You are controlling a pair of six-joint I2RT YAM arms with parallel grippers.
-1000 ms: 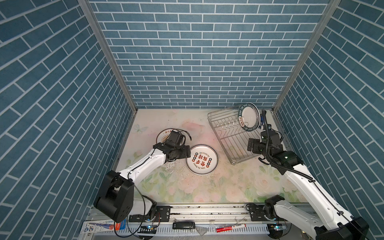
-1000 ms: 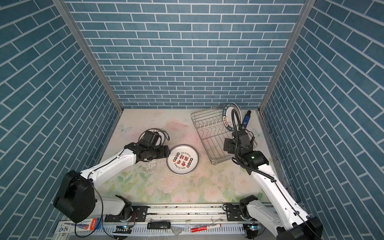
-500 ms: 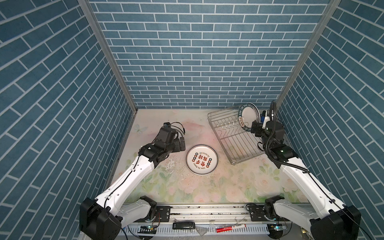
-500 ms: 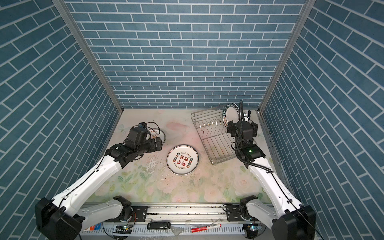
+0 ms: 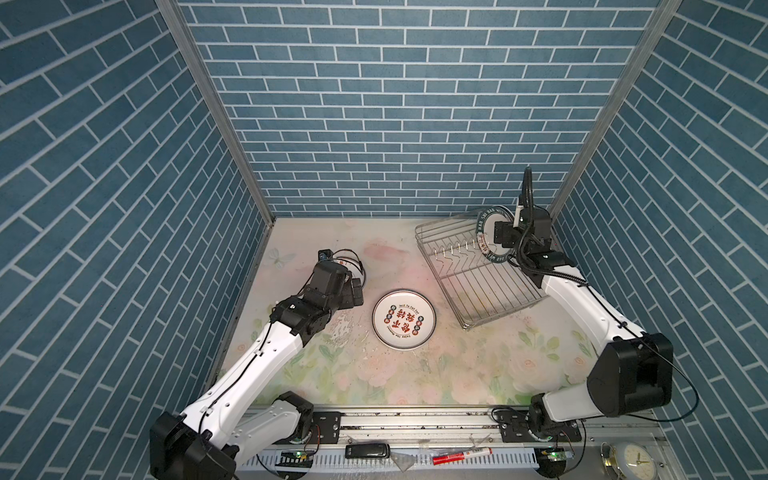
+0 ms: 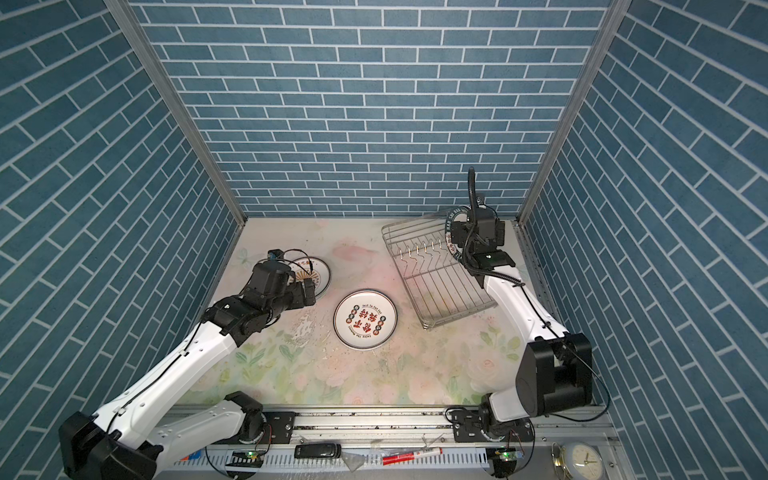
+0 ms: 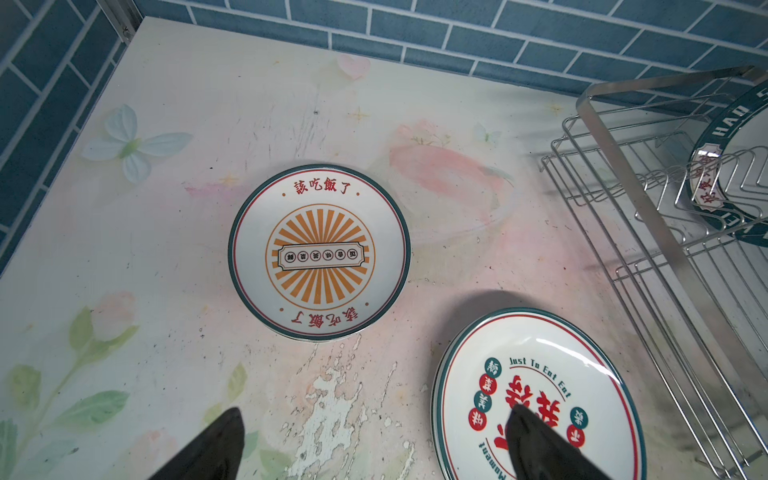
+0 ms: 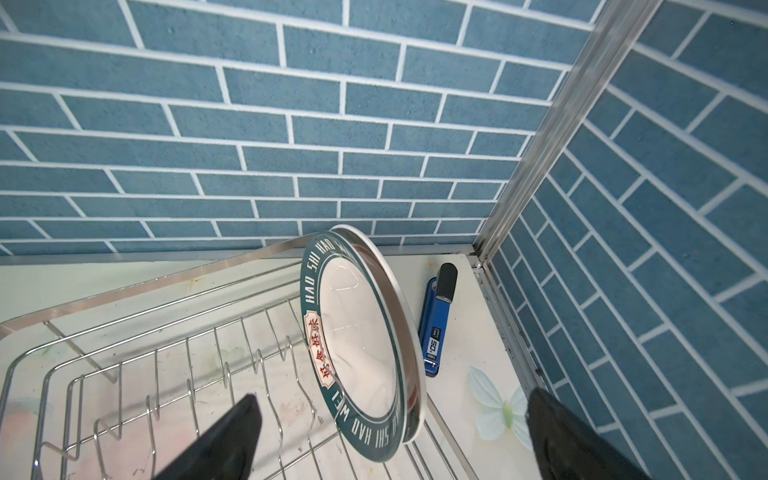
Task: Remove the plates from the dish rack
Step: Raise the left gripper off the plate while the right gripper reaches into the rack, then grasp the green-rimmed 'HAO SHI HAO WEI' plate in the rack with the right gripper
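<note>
Blue brick-pattern walls [image 5: 395, 104] enclose a scuffed, flower-printed desk [image 5: 332, 374] with peeling patches; the left tool [image 7: 374, 411] and the right tool [image 8: 392, 395] both gape wide, holding nothing.

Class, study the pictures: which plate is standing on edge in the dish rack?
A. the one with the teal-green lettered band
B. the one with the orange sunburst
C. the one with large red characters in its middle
A: the teal-banded plate stands on edge in the dish rack, while the sunburst plate and the red-character plate lie flat on the table.
</note>
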